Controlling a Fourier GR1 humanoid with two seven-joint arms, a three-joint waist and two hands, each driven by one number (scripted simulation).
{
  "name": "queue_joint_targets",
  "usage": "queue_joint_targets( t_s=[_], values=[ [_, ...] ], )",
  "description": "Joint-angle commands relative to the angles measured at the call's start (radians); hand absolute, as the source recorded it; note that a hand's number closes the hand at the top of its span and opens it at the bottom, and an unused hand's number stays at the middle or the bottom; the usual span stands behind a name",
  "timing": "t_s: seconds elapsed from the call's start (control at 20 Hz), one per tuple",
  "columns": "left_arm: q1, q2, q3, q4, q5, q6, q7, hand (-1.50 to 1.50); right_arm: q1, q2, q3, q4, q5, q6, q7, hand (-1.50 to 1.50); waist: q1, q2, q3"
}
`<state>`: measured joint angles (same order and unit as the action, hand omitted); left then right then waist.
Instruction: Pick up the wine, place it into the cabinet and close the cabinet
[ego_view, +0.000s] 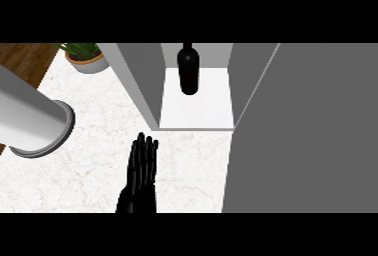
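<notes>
One wine bottle (189, 70) upright inside open cabinet (196, 107).

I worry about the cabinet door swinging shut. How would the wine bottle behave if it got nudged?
The wine bottle stands upright inside the cabinet and looks tall and narrow, so a knock would probably tip it. Once down, its round body would likely roll. It looks rigid and smooth, perhaps slippery. No hand touches it now.

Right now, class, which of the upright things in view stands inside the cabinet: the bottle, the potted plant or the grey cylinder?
The dark wine bottle: it stands on the cabinet's white shelf; the potted plant and grey cylinder are outside, on the counter.
</notes>
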<state>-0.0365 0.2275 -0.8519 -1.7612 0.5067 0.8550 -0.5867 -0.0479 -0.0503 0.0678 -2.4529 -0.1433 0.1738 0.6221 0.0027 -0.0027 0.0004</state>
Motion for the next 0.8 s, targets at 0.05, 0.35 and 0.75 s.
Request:
queue_joint_targets(
  t_s=[0.05, 0.35, 0.75],
  values=[
    [0.059, 0.082, 0.014, -0.095, 0.001, -0.065, 0.009, -1.50, 0.033, -0.023, 0.033, -0.082, -0.144, 0.041, 0.095, 1.50, -0.003, 0.000, 0.000],
    [0.179, 0.275, 0.062, -0.247, 0.034, -0.195, 0.027, -1.50, -0.010, -0.001, 0.103, -0.039, -0.047, 0.047, 0.077, 1.50, 0.002, 0.001, -0.001],
    [0.302, 0.371, 0.155, -0.354, 0.079, -0.255, -0.028, -1.50, 0.153, 0.015, 0.163, -0.102, -0.214, 0.083, 0.139, 1.50, 0.001, -0.002, 0.000]
  ],
)
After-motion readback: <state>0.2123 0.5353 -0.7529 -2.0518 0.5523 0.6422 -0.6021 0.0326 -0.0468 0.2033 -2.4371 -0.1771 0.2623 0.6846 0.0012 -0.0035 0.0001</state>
